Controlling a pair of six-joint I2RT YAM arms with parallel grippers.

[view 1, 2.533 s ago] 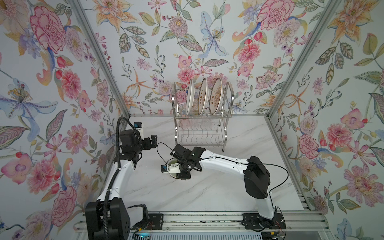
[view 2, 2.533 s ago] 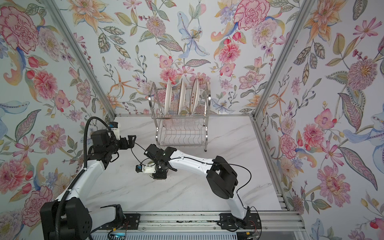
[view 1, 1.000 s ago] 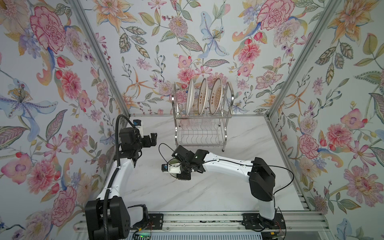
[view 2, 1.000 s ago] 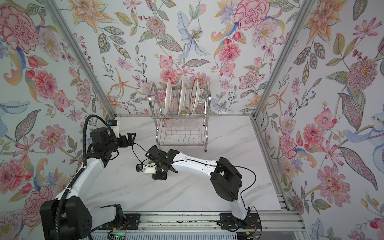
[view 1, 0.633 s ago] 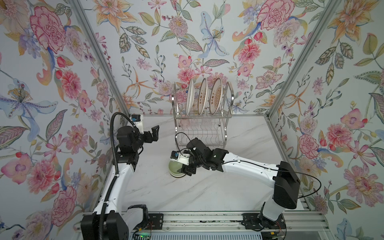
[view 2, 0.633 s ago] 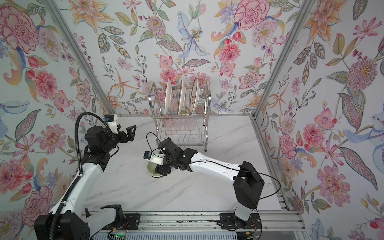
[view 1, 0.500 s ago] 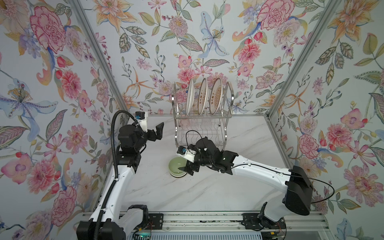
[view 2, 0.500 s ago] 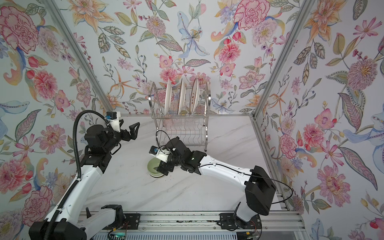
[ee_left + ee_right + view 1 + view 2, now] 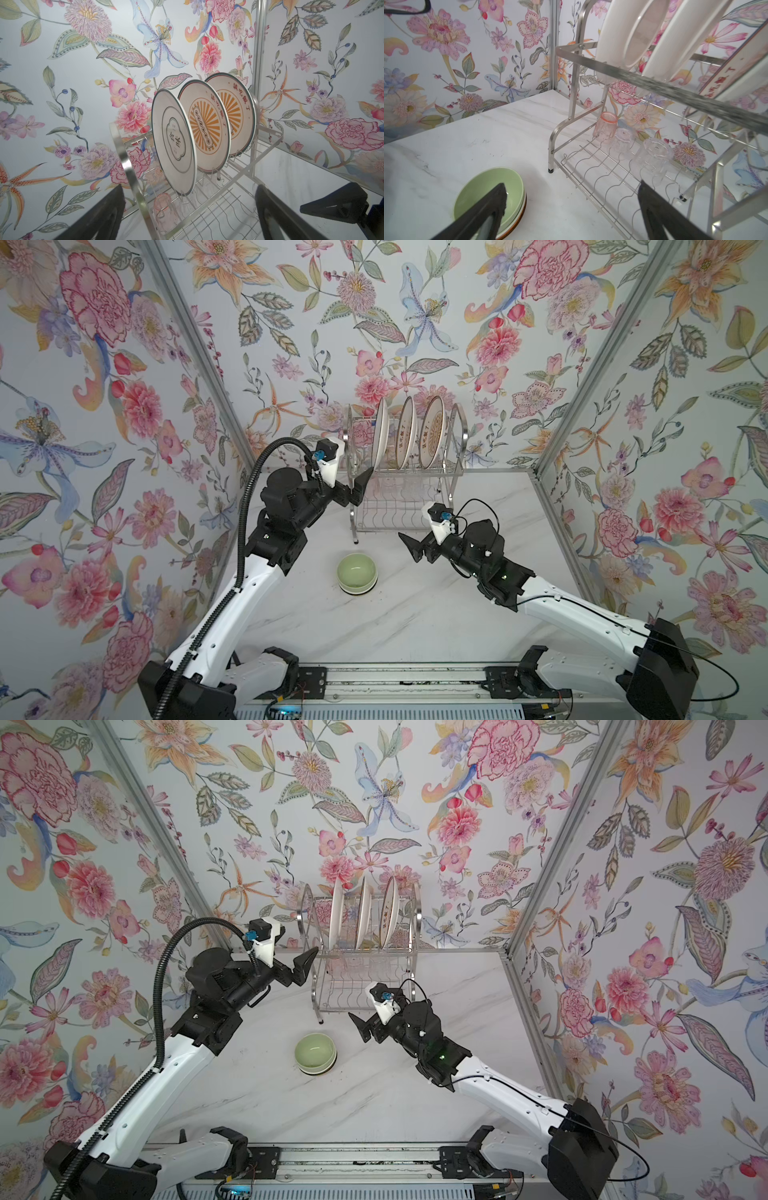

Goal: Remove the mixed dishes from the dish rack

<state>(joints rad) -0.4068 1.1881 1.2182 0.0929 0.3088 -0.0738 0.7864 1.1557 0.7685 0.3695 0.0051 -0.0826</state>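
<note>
I see left fingers [image 9: 362,486] and right fingers [image 9: 411,544] spread wide and empty beside the dish rack [image 9: 390,512], three plates [image 9: 405,439] upright in it, the green bowl [image 9: 356,572] on the bench [image 9: 415,622] just in front.

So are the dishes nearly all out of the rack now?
Not yet. Done: the green bowl tops a bowl stack on the table. In hand: nothing, both the left pincer and right pincer are open and empty. Left: three plates on the dish rack's upper tier, plus a pink cup and two clear cups below.
</note>
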